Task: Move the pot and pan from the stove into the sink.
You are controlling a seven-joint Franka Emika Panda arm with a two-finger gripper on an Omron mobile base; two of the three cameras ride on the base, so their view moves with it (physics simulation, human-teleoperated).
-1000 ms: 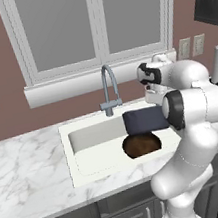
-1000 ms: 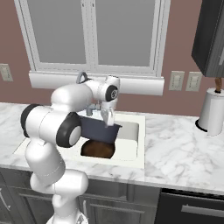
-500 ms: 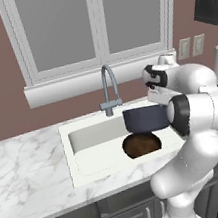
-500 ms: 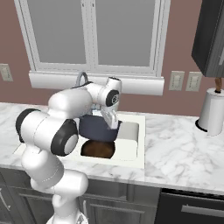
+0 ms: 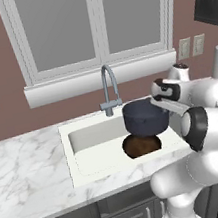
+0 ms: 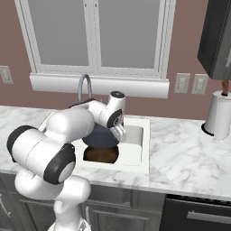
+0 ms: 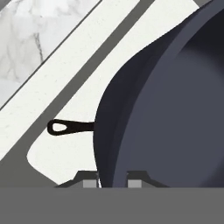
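Hand [image 5: 157,103] grips pot [image 5: 144,118] rim above pan [image 5: 142,146]

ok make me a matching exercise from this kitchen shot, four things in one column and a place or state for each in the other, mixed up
Things:
1. pot
2. pan
3. faucet
4. paper towel roll

Places or states:
A. lying on the floor of the sink, brown inside showing
B. standing on the marble counter, right of the sink
C. held up over the sink by the gripper, which is clamped on its rim
D. rising behind the basin, under the window

Pairs: 1-C, 2-A, 3-D, 4-B
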